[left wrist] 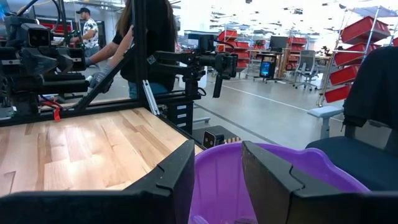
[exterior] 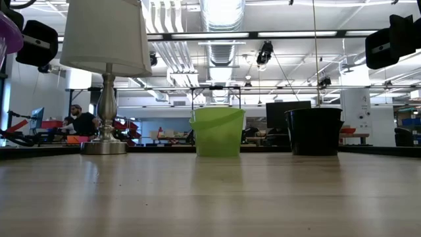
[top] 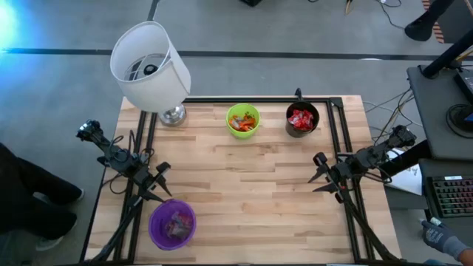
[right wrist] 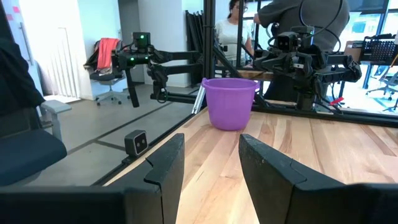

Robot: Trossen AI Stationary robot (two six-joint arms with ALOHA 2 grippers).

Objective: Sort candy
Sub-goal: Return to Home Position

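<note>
Three cups stand on the wooden table, and the candy lies inside them. The green cup (top: 243, 120) at the far middle holds orange, green and red sweets (top: 242, 124). To its right, the black cup (top: 301, 120) holds red sweets (top: 300, 118). The purple cup (top: 172, 224) at the near left holds pinkish sweets (top: 176, 224). My left gripper (top: 163, 184) hovers open just beyond the purple cup (left wrist: 280, 180), touching nothing. My right gripper (top: 318, 174) hovers open at the table's right side, level, and faces the purple cup (right wrist: 230, 102) across the table.
A table lamp with a white shade (top: 151, 66) stands on its metal base (top: 174, 114) at the far left corner. Black frame rails (top: 336, 133) run along the table's edges. Bare wood (top: 251, 185) lies between the cups. A gloved hand (top: 442, 236) shows beyond the right edge.
</note>
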